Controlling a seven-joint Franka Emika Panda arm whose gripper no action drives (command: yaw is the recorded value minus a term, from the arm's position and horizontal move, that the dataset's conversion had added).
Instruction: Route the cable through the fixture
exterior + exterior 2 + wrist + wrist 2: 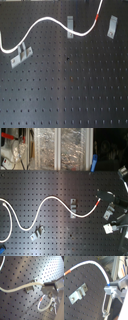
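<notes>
end effector [109, 288] clamped on cable [47, 21] end, I see it in both wrist views | cable snakes away across the bench [75, 95], red band [96, 16] just short of the grip | fixture [112, 26] on bench near end effector, cable not in it

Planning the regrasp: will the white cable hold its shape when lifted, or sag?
Likely floppy: the long thin white cable lies in loose waves on the black perforated board. Probably light, being so thin. It may drag on the upright grey clip it runs past.
</notes>
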